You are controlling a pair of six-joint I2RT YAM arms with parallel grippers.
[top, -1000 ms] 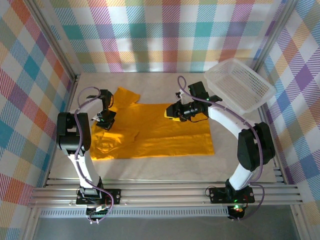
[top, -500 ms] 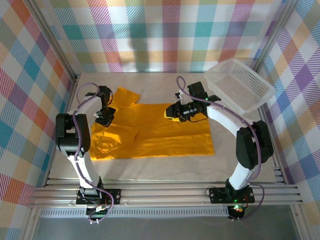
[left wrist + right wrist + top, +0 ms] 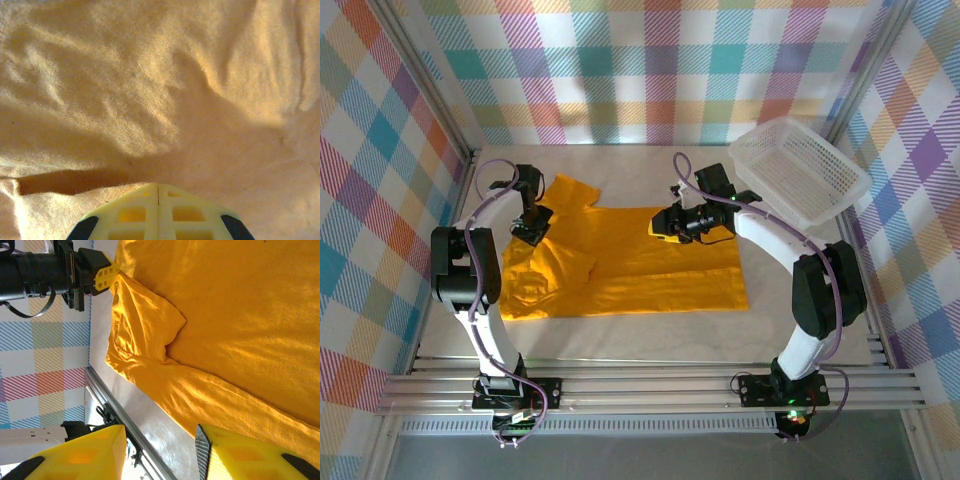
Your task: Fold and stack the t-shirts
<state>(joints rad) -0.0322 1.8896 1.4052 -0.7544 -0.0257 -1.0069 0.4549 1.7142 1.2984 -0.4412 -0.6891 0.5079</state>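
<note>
One t-shirt (image 3: 640, 265) lies flat mid-table, long axis left-right, sleeves at the left and hem at the right. Your left gripper (image 3: 531, 232) is pinched shut on its fabric near the far sleeve. Your right gripper (image 3: 657, 224) stands with jaws apart at the far edge.

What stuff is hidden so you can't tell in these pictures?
Left wrist view: whether the shut left gripper pinches the t-shirt; its fingertips cover the spot.
Top view: cloth beneath the right gripper, covered by it.
Right wrist view: most of the t-shirt, cut off by the frame edges.
</note>
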